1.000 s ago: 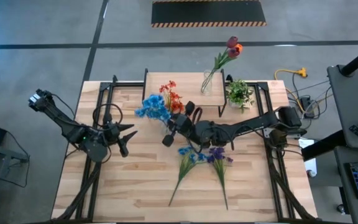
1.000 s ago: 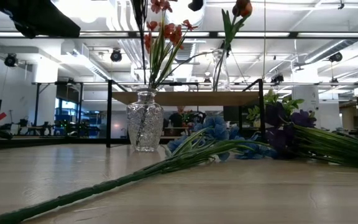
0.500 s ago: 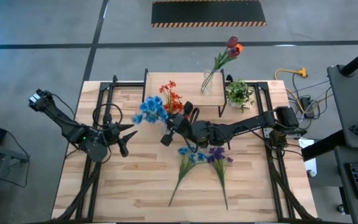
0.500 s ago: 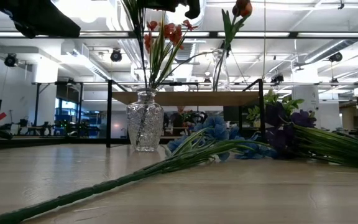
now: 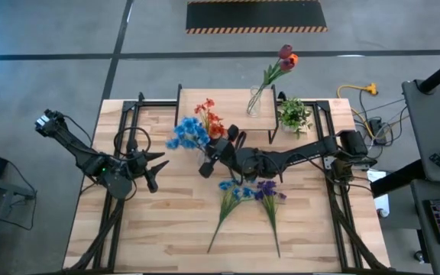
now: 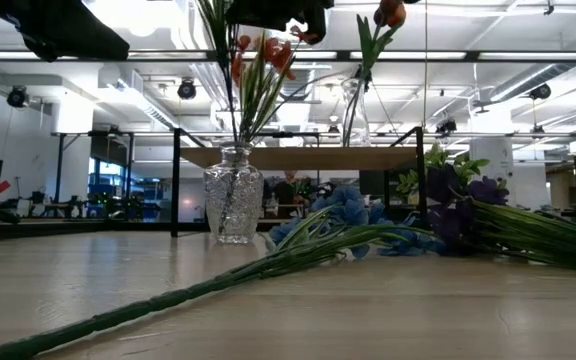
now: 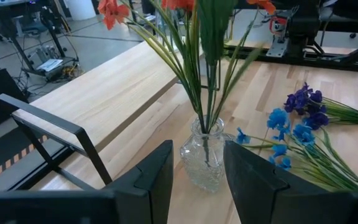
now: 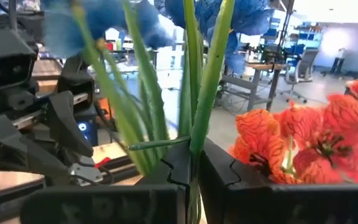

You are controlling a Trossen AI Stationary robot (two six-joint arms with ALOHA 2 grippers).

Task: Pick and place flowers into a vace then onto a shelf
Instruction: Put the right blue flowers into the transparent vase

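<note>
High view: one vase (image 5: pixel 254 103) with red tulips stands done on the shelf (image 5: pixel 228 103) at the tabletop's far edge. Right gripper (image 5: pixel 212 156), jaws pinching the blue flower (image 5: pixel 189 134) stem, holds it over the orange-flower vase (image 6: pixel 234 195) in front of the shelf. Left gripper (image 5: pixel 155 164) waits part-spread and empty near the left edge; blue and purple flowers (image 5: pixel 250 195) mid-table are left, then likely this vase onto the shelf.

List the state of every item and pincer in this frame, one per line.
Blue flowers: held upright in the right pincer, shut on the stem above the crystal vase.
Orange flowers: standing in the crystal vase.
Tulips: in the vase on the shelf.
Loose blue stem, purple stem: lying flat on the table.
Left pincer: partly open, empty.
</note>
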